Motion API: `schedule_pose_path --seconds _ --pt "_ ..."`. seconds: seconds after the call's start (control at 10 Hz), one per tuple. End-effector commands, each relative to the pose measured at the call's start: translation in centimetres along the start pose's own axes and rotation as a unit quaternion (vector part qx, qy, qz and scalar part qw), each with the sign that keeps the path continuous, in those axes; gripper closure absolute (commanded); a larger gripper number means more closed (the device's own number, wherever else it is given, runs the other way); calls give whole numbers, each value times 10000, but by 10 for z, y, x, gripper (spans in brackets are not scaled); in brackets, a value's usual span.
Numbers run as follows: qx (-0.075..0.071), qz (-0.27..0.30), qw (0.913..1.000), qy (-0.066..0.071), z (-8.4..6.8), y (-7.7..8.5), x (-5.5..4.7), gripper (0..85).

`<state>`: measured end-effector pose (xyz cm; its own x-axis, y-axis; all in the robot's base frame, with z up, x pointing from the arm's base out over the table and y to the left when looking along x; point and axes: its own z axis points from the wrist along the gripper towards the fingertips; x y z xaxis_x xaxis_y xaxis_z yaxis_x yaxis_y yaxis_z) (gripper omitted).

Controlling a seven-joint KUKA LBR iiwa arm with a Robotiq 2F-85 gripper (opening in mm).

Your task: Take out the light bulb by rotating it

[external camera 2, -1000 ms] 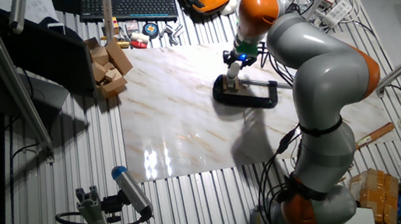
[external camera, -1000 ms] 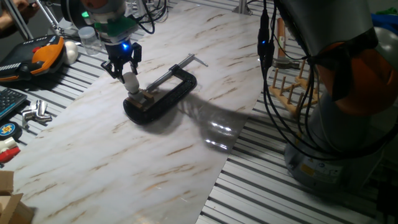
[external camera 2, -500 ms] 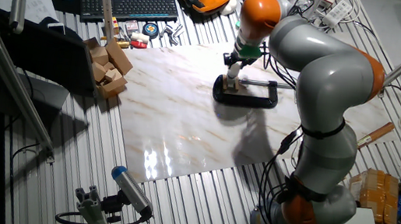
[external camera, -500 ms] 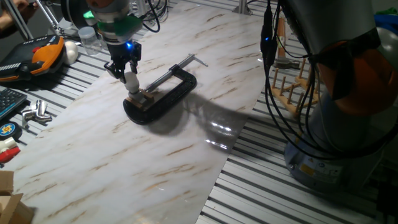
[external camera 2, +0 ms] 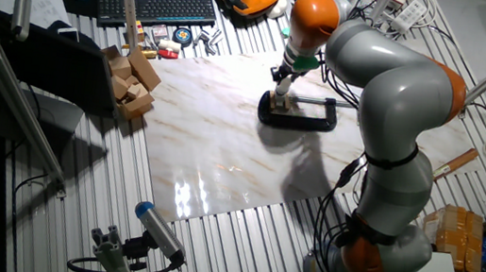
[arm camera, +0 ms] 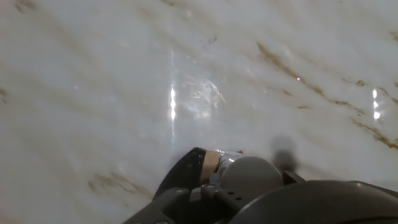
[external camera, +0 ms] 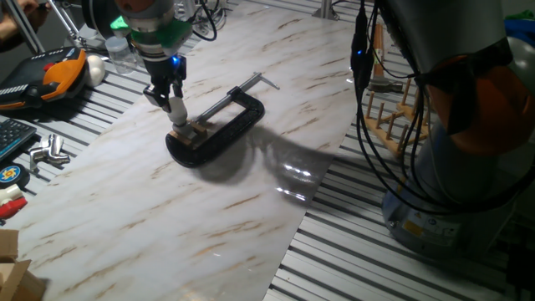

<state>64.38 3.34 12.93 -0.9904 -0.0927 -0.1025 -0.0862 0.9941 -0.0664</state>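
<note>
Marble slab (external camera: 209, 209) broadly bare around hand-held (2 fingers) light bulb (external camera: 176, 107).

Surface: marble-patterned board (arm camera: 124, 93), white with brown veins, glare streaks near centre.
Bulb: frosted white dome (arm camera: 249, 176) at bottom edge, partly hidden by dark gripper parts (arm camera: 298, 202).
Block: tan edge (arm camera: 211, 162) just left of bulb.
Clamp: black curved body (arm camera: 183, 174), touching block.
</note>
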Motion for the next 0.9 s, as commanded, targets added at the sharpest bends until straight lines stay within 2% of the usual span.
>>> schedule_pose_path --seconds 0.0,0.3,0.8 --pt "-66 -703 9975 -47 0 0 0 850" --pt "-152 -944 9954 -80 1 1 0 850" --pt "-24 -1510 9884 -177 -1 2 0 850"
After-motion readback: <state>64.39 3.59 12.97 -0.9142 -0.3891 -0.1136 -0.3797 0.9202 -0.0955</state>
